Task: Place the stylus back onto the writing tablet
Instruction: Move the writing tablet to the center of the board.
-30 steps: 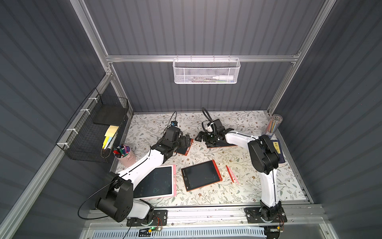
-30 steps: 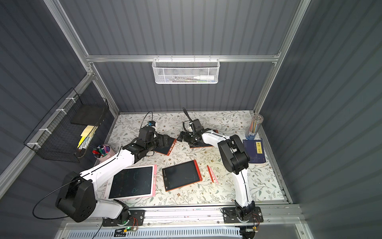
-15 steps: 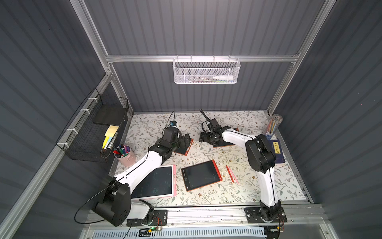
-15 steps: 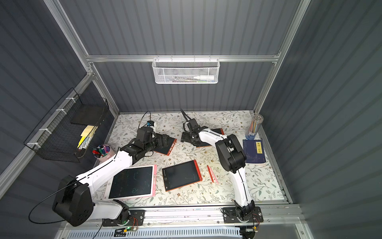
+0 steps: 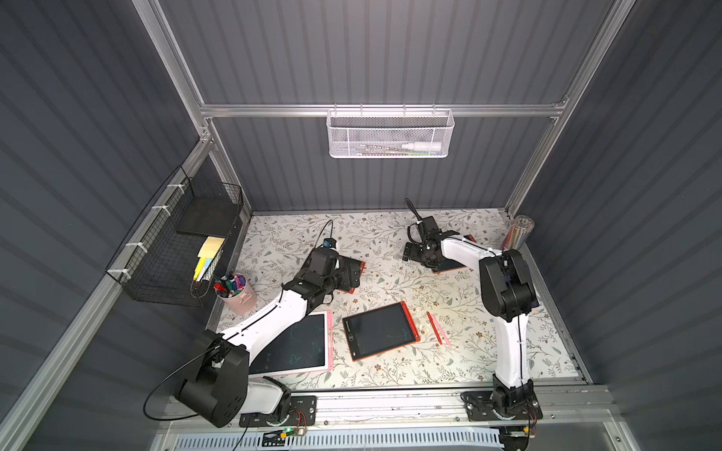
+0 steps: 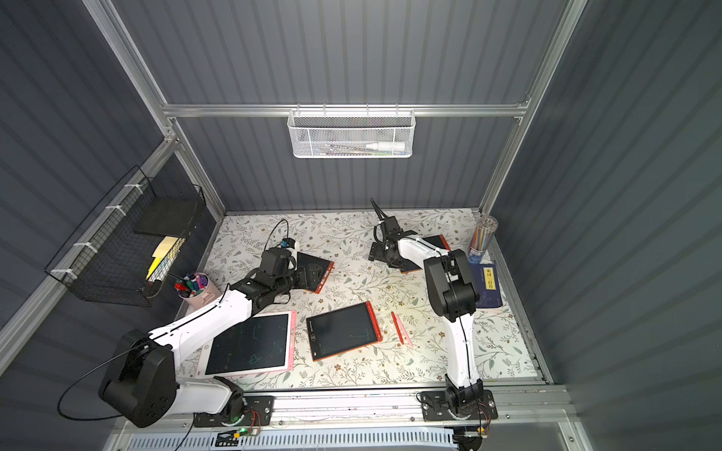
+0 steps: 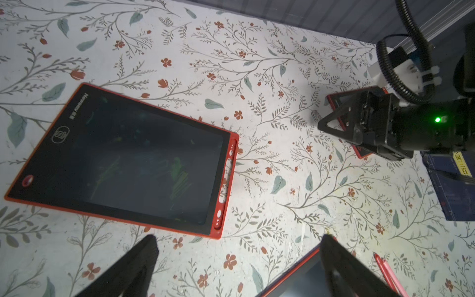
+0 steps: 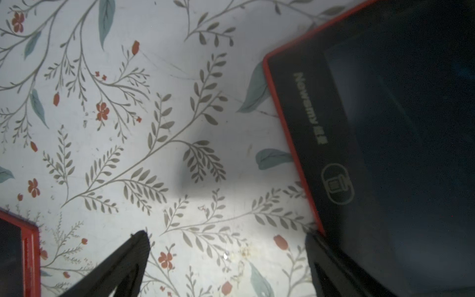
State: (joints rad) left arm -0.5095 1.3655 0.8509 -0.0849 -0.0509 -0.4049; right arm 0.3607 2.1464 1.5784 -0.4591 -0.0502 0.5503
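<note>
A red stylus (image 5: 433, 327) and a pink stylus (image 5: 444, 337) lie side by side on the floral mat, right of the centre red writing tablet (image 5: 379, 331); they also show in the other top view as red stylus (image 6: 397, 327). My left gripper (image 5: 353, 273) hangs open over a second red tablet (image 7: 123, 159) whose side slot is empty. My right gripper (image 5: 410, 255) stands open at the edge of a third red tablet (image 8: 385, 154) at the back right. Neither gripper (image 7: 237, 246) (image 8: 226, 239) has anything between its fingers.
A large pink tablet (image 5: 297, 343) lies front left under the left arm. A pink pen cup (image 5: 234, 291) stands at the left, a clear pencil tube (image 5: 517, 234) and a blue book (image 6: 486, 285) at the right. Wire baskets hang on the walls.
The right arm has shifted slightly over the back right tablet, its jaws still wide. The left arm has barely moved. The back right tablet has moved to the right; the styluses and other tablets lie where they were.
</note>
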